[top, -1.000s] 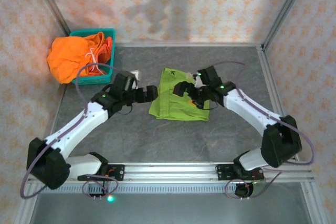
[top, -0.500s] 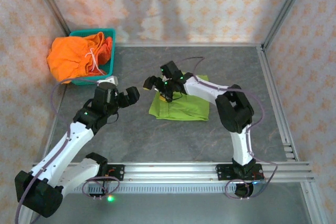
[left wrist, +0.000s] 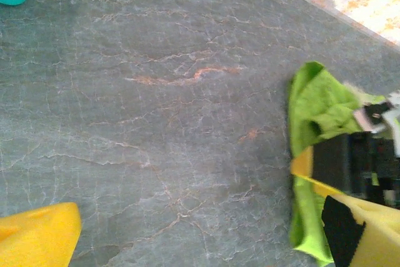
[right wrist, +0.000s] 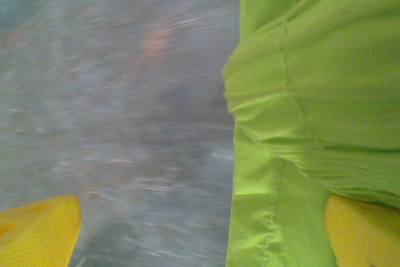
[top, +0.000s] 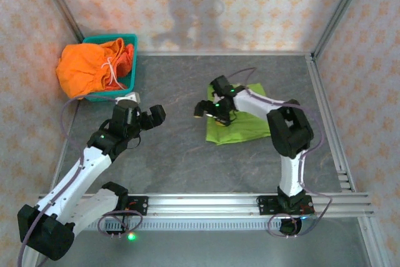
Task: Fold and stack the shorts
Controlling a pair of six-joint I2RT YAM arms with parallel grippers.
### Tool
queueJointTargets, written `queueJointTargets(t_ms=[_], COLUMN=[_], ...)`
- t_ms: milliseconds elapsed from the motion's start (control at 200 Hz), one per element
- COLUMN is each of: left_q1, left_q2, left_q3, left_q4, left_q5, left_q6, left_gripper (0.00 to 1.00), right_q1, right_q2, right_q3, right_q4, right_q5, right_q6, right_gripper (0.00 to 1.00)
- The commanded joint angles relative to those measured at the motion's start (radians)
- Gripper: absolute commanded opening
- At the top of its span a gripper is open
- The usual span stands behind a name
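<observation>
- No writing, number, brand name or sign can be read anywhere in these views.
- The lime green shorts (top: 240, 130) show only plain fabric and stitched seams up close in the right wrist view, with no legible print.

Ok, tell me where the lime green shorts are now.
In the top view, the lime green shorts lie on the table right of centre, with the open right hand over their left edge.
</observation>
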Motion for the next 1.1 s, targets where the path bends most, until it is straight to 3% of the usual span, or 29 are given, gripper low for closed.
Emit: queueJointTargets(t_ms=[0, 205, 475, 616, 846, 961, 1096], left_q1=[0.014, 0.013, 0.013, 0.015, 0.03, 0.092, 0.17], left_q2=[-0.017, -0.024, -0.028, -0.009, 0.002, 0.022, 0.065], left_q3=[-0.013, -0.014, 0.007, 0.052, 0.174, 0.257, 0.338], left_q4=[0.01, 0.008, -0.03, -0.097, -0.206, -0.245, -0.281], left_q5=[-0.023, -0.03, -0.068, -0.148, -0.364, -0.363, -0.311], left_q6=[-0.004, -0.003, 0.01, 0.013, 0.012, 0.016, 0.032], left_gripper=[1.0, 1.0, 1.0, 1.0, 1.0, 1.0, 1.0], right_q1=[-0.125, -0.298, -0.392, -0.415, -0.416, -0.415, -0.415], right_q2=[-0.004, -0.016, -0.001, 0.002, -0.077, -0.204, -0.307], right_q3=[-0.062, -0.065, -0.049, -0.027, 0.012, 0.011, 0.006], right_q4=[-0.237, -0.34, -0.383, -0.4, -0.371, -0.298, -0.231], right_q5=[0.137, 0.243, 0.366, 0.423, 0.315, 0.16, 0.201], right_q6=[-0.197, -0.331, -0.376, -0.371, -0.319, -0.284, -0.255], right_gripper=[1.0, 1.0, 0.99, 1.0, 0.99, 0.99, 0.99])
